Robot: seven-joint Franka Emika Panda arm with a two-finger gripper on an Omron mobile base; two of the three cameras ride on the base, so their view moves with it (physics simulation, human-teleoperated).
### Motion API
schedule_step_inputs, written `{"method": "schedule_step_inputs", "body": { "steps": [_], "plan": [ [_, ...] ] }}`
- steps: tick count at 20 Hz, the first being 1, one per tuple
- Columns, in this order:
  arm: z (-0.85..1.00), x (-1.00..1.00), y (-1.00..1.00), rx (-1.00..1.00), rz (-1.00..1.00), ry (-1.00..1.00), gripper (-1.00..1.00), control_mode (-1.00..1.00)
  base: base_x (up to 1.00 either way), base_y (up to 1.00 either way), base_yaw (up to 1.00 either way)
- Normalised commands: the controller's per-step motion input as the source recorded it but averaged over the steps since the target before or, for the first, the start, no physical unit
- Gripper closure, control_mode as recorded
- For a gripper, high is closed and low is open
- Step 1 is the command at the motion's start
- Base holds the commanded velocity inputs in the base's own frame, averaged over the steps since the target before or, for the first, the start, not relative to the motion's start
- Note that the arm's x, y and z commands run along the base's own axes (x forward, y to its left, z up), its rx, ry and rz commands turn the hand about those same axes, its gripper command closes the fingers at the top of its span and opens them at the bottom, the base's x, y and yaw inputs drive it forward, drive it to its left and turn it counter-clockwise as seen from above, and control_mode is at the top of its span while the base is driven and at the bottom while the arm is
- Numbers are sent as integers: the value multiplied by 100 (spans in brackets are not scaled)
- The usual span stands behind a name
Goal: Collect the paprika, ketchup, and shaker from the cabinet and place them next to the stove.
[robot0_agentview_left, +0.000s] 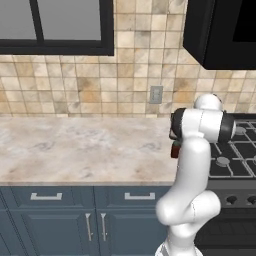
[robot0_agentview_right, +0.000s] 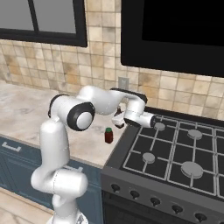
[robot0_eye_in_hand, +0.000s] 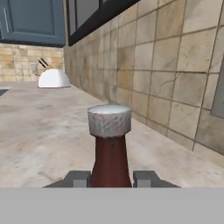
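My gripper (robot0_eye_in_hand: 111,177) is shut on the ketchup (robot0_eye_in_hand: 109,148), a dark brown-red bottle with a pale grey cap that stands upright between the two finger tips. In the right base view the gripper (robot0_agentview_right: 118,121) holds it low over the counter, just left of the stove (robot0_agentview_right: 175,148). The paprika (robot0_agentview_right: 108,135), a small dark red jar with a green lid, stands on the counter by the stove's left edge, a little nearer than the gripper. The arm partly covers the paprika (robot0_agentview_left: 175,150) in the left base view. The shaker is out of view. A slate-blue cabinet (robot0_eye_in_hand: 30,22) shows far off.
The marble counter (robot0_agentview_left: 75,145) stretches left of the stove (robot0_agentview_left: 235,150) under a tiled wall with an outlet (robot0_agentview_left: 156,94). A black hood (robot0_agentview_right: 175,35) hangs over the cooktop. A white domed object (robot0_eye_in_hand: 53,78) sits far down the counter. Blue base cabinets (robot0_agentview_left: 75,215) lie below.
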Motion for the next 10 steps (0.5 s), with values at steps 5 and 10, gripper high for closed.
{"method": "schedule_step_inputs", "body": {
  "steps": [5,10],
  "plan": [
    [-28,23,-3,0,2,0,100,-100,0,0,0],
    [-32,15,0,0,2,0,100,-100,0,0,0]
  ]
}}
